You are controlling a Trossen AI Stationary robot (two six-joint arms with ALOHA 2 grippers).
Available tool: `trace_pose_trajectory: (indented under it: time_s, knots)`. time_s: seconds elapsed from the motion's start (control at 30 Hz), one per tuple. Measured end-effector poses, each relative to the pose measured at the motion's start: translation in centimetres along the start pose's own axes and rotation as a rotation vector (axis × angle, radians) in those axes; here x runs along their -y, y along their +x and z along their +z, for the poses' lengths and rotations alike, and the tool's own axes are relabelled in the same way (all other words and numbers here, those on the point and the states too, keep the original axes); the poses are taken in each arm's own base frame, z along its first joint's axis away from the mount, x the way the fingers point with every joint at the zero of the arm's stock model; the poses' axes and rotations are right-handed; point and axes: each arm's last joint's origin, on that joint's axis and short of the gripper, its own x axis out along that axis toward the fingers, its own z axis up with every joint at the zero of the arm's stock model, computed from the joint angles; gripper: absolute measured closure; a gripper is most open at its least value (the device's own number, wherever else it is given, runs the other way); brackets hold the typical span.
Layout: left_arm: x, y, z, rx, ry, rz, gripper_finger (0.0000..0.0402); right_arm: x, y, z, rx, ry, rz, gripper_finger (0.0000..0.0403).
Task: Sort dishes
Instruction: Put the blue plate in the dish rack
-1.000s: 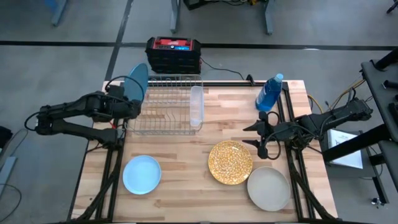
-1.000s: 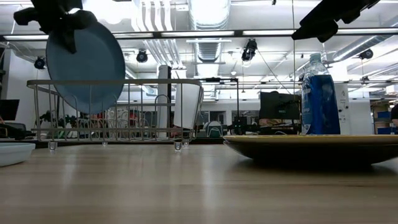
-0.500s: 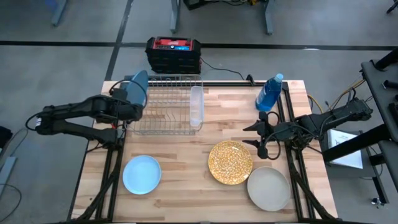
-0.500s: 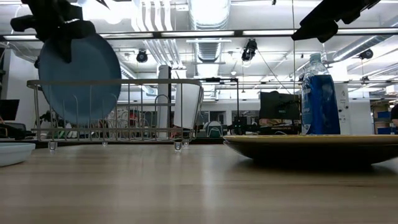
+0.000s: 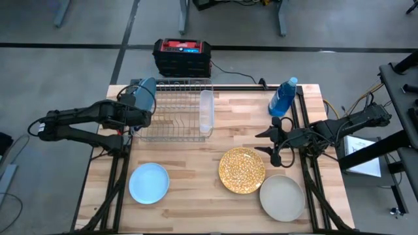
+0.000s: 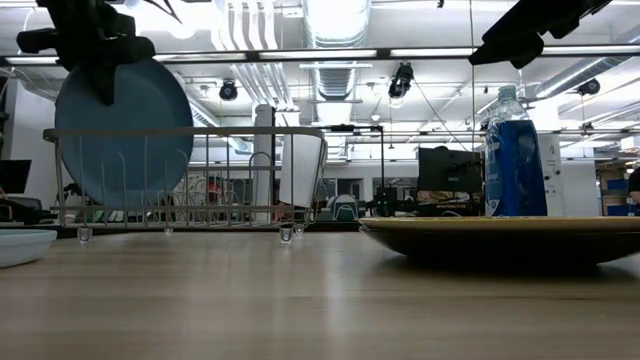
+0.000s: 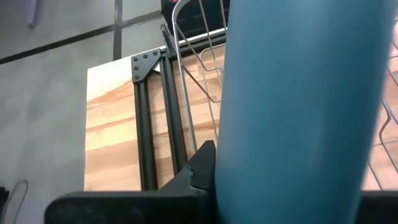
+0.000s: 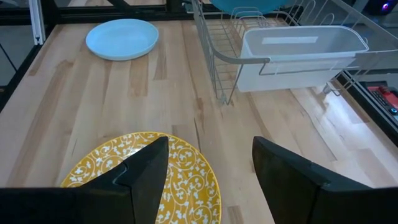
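Left gripper is at the left end of the wire dish rack, jaws closed on the upper rim of the large mid-blue plate. The plate stands on edge, its lower part down among the rack wires; whether it is fully seated in a slot is not clear from the low view. In the left wrist view the plate fills much of the picture, pinched against a dark finger.

Handling, judged: the plate is rigid, glazed and probably slick, breakable if dropped or knocked against the wires. The rim pinch suits an upright plate; the flat ones on the surface would call for a hold at the raised lip, since there is nothing else to catch.

Right gripper hangs just beside the gold speckled plate, jaws apart and holding nothing; the right wrist view shows only the left finger over that plate's edge.

Count:
- Plates visible: four. One mid-blue at the rack; on the wooden surface, one small pale blue plate front left, one gold speckled centre right, one beige-grey plate front right, close beside the gold one. No dark teal plate can be made out.
- One translucent plastic bin at the rack's right end.
- One blue bottle at the back right.
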Motion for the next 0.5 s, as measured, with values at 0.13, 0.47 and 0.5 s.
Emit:
trace_pose_trajectory:
  time_s: [0.13, 0.47, 0.5]
  knots:
    - [0.03, 0.01, -0.01, -0.005, -0.008, -0.001, 0.0385, 0.0, 0.0, 0.0, 0.0, 0.0, 0.0, 0.0173]
    - [0.17, 0.03, -0.08, -0.032, -0.084, -0.011, 0.0338, 0.0, 0.0, 0.01, 0.001, 0.0, 0.0, 0.0172]
    - [0.17, 0.03, -0.09, -0.037, -0.085, -0.013, 0.0329, 0.0, 0.0, 0.0, 0.0, 0.0, 0.0, 0.017]
